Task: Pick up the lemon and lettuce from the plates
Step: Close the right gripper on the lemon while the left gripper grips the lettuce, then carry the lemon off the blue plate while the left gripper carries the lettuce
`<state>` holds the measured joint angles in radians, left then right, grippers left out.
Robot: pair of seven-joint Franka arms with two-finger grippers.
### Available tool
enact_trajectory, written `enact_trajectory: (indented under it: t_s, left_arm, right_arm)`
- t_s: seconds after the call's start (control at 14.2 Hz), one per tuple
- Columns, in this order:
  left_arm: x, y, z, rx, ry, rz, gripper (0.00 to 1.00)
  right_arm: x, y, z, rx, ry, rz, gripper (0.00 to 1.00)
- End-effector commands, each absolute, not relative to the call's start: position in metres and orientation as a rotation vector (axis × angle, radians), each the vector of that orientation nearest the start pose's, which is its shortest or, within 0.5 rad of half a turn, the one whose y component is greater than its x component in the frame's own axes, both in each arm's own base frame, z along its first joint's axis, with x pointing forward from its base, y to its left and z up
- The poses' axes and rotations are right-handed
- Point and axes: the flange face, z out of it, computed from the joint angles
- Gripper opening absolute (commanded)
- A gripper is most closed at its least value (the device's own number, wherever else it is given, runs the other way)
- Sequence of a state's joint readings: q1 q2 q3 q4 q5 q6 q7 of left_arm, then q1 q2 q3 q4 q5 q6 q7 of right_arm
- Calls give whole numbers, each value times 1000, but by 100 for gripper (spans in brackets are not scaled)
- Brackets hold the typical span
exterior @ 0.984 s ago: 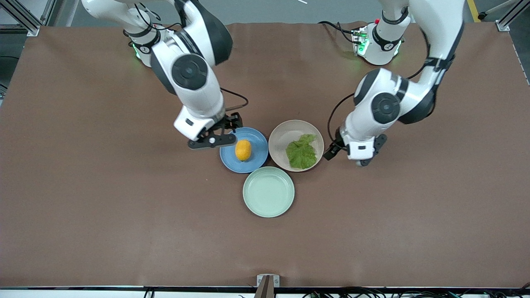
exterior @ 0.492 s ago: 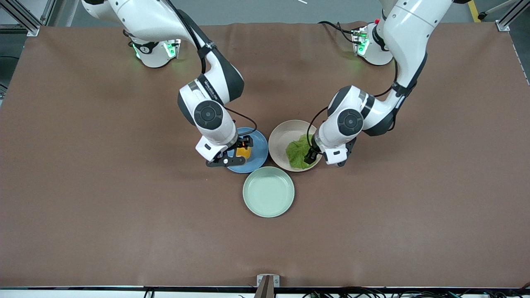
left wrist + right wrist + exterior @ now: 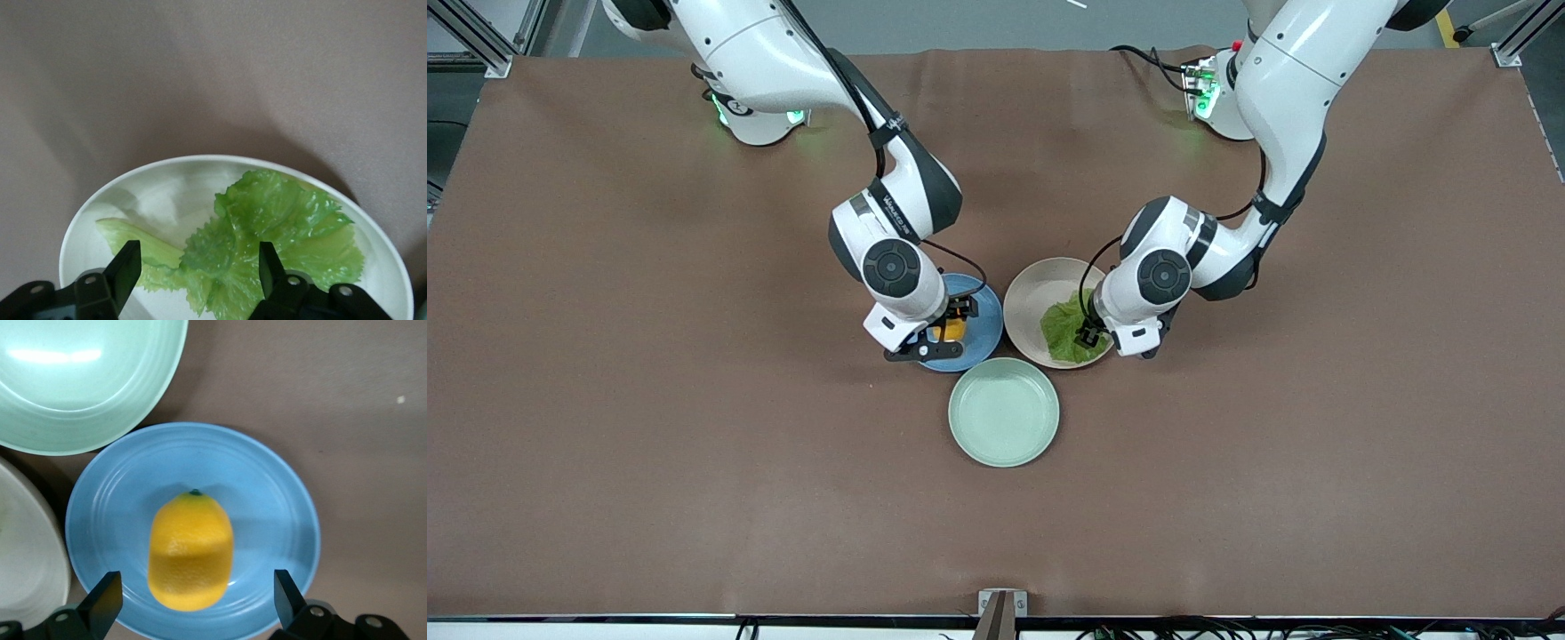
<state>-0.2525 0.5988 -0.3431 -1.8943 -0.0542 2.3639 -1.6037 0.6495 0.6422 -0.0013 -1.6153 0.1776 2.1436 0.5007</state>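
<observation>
The lemon (image 3: pixel 952 330) lies on the blue plate (image 3: pixel 980 317); in the right wrist view the lemon (image 3: pixel 191 550) sits in the middle of the blue plate (image 3: pixel 273 493). My right gripper (image 3: pixel 193 597) is open, low over the plate, its fingers on either side of the lemon without touching it. It shows in the front view too (image 3: pixel 938 336). The lettuce (image 3: pixel 1063 328) lies on the beige plate (image 3: pixel 1032 289); the leaf (image 3: pixel 267 237) lies flat on that plate (image 3: pixel 133 193) in the left wrist view. My left gripper (image 3: pixel 197 270) is open just over the leaf, and shows in the front view (image 3: pixel 1089 335).
A pale mint-green plate (image 3: pixel 1004 412), with nothing on it, stands nearer to the front camera, touching close to both other plates; its rim shows in the right wrist view (image 3: pixel 87 427). Brown table cloth (image 3: pixel 694 444) lies all around.
Both arms have swung in and come down: the right gripper from beside the blue plate to low over the lemon, the left gripper from beside the beige plate to low over the lettuce.
</observation>
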Motion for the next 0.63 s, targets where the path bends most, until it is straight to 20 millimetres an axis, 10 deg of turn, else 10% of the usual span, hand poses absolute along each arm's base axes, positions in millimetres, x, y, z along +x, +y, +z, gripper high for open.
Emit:
enact_trajectory:
  t_s: [0.0, 0.21, 0.35, 0.56]
  left_arm:
    - [526, -350, 190, -2673, -1654, 393, 43]
    - [522, -357, 190, -2694, -1617, 376, 2]
    - [522, -358, 192, -2701, -1608, 368, 0]
    - [530, -357, 231, -2749, -1610, 311, 0]
  right_arm:
    - [529, 429, 225, -3054, -47, 261, 100]
    - [530, 428, 207, -3056, -40, 249, 100]
    - [535, 422, 202, -3058, -30, 248, 97]
    - [534, 421, 201, -3061, -29, 259, 56]
